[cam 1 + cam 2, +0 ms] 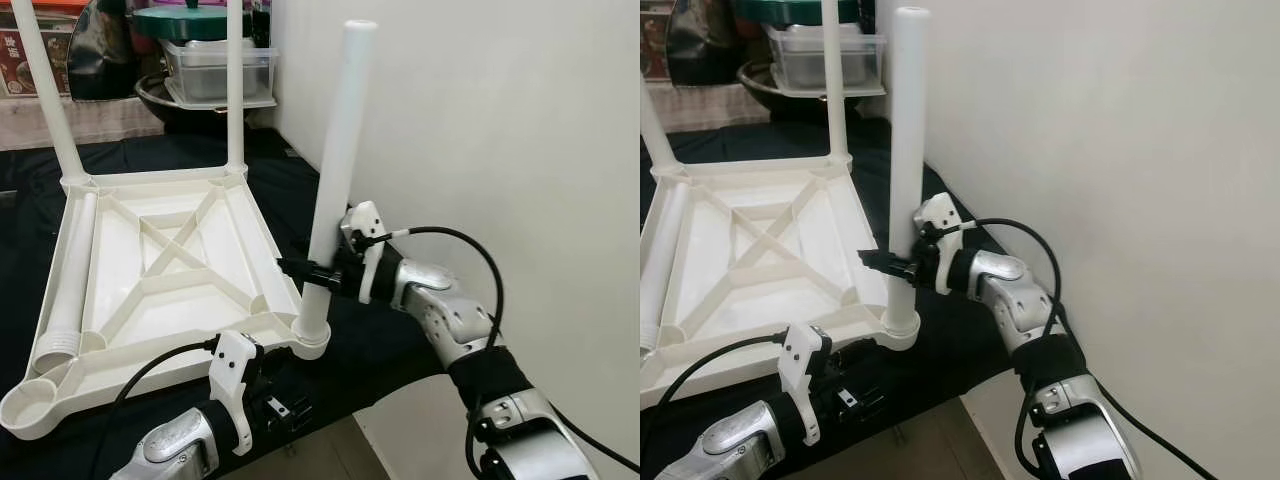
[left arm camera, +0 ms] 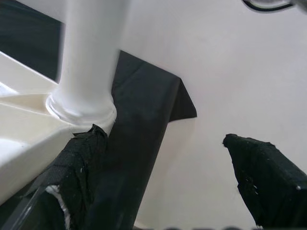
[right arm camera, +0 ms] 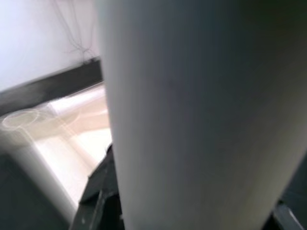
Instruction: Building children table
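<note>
Left eye view: an upside-down white plastic table top [image 1: 170,270] with cross ribs lies on a black cloth-covered surface [image 1: 380,350], beside a white wall [image 1: 500,130] on the right.
Legs fitted: two white plastic tube legs stand in the far corners, the far-left leg [image 1: 45,95] and the far-right leg [image 1: 235,90]; a third, the near-right leg [image 1: 335,170], stands in its corner socket [image 1: 312,338], leaning slightly.
Leg left: a fourth white tube leg [image 1: 68,285] lies loose along the left edge of the table top, and the near-left round socket [image 1: 30,405] is empty.
Right gripper [image 1: 322,273]: fingers clamped on the lower part of the near-right leg, just above its socket.
Left gripper [image 2: 163,182]: fingers spread apart and holding nothing, low at the near edge, one fingertip [image 2: 88,143] next to the base of the near-right leg.
Progress: by my judgement about three quarters done; whether the third leg is pressed fully home I cannot tell, and the fourth is not yet fitted.
</note>
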Robot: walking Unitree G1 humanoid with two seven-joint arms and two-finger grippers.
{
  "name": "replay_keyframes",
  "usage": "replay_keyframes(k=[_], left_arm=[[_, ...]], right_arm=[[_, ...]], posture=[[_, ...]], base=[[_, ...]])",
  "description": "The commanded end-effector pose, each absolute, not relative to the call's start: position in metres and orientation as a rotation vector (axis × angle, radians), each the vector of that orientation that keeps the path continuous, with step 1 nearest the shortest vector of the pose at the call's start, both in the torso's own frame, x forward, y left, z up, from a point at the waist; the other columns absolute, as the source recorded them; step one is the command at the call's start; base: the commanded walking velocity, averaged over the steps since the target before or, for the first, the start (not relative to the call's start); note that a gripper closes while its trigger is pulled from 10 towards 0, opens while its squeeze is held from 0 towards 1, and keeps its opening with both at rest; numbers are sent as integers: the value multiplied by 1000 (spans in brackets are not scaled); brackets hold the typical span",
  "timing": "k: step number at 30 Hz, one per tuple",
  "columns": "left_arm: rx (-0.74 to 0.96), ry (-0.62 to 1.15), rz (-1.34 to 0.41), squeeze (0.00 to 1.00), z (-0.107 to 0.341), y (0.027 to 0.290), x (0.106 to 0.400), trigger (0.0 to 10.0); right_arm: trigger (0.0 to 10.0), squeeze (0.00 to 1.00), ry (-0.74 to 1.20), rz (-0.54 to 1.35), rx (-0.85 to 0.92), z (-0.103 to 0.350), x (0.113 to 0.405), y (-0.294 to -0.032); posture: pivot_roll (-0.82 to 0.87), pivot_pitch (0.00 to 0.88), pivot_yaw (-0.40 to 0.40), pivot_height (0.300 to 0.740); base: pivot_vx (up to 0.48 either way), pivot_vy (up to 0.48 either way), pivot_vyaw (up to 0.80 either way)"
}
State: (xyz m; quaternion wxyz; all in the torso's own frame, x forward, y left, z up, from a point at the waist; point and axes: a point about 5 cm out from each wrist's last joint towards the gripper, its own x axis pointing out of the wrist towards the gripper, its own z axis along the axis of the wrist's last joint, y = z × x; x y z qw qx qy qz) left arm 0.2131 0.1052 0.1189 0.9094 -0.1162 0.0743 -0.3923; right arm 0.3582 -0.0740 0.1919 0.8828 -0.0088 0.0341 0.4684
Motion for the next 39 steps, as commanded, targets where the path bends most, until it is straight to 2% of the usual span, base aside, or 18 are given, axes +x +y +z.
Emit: replay_keyframes(k=[1,2,3,4,11,12,16,17,21,22,30,33,34,35,36,37,38,39], left_arm=[[-227,155,-813,0,120,105,212,10000],[-228,155,-814,0,120,104,212,10000],[-238,155,-819,0,119,103,212,10000],[-240,156,-821,0,119,103,211,10000],[-239,158,-824,0,119,103,211,10000],[-235,162,-831,0,119,103,212,10000],[-235,163,-834,0,119,104,212,10000],[-235,164,-834,0,118,104,212,10000],[-235,164,-832,0,118,104,212,10000],[-234,163,-827,0,118,104,212,10000],[-233,159,-824,0,117,104,213,10000],[-231,158,-823,0,117,104,213,10000],[-231,157,-822,0,117,103,213,10000],[-231,157,-822,0,117,103,213,10000],[-231,156,-821,0,117,103,213,10000],[-231,156,-821,0,117,103,213,10000],[-229,156,-820,0,117,103,213,10000],[-229,156,-820,0,117,103,213,10000]], right_arm=[[0,0,215,600,-81,168,376,-100],[0,0,244,368,-75,164,384,-114],[0,0,307,-19,64,146,380,-151],[0,0,320,-100,104,139,373,-159],[0,0,341,-150,139,131,363,-160],[10000,0,344,-42,185,128,349,-141],[10000,0,274,97,194,141,348,-131],[10000,1000,236,143,196,148,350,-131],[10000,1000,183,253,211,165,357,-131],[10000,0,115,470,208,184,360,-129],[10000,0,52,912,-13,189,347,-133],[10000,0,57,1002,-32,187,342,-130],[8627,0,61,1071,-43,184,338,-122],[8627,0,61,1071,-43,184,338,-122],[5412,0,66,1118,-48,181,337,-115],[5412,0,66,1118,-48,181,337,-115],[0,0,93,1129,-44,175,338,-107],[0,0,93,1129,-44,175,338,-107]], posture=[[30,0,-138,740],[30,0,-138,740],[28,0,-135,740],[25,0,-128,740],[22,0,-125,740],[8,0,-110,740],[5,0,-112,740],[5,0,-113,740],[8,0,-117,740],[8,0,-122,740],[22,0,-136,740],[27,0,-138,740],[31,0,-141,740],[31,0,-141,740],[32,0,-142,740],[32,0,-142,740],[42,0,-147,740],[42,0,-147,740]], base=[[0,0,0],[0,0,0],[0,0,0],[0,0,0],[0,0,0],[0,0,0],[0,0,0],[0,0,0],[0,0,0],[0,0,0],[0,0,0],[0,0,0],[0,0,0],[0,0,0],[0,0,0],[0,0,0],[0,0,0],[0,0,0]])
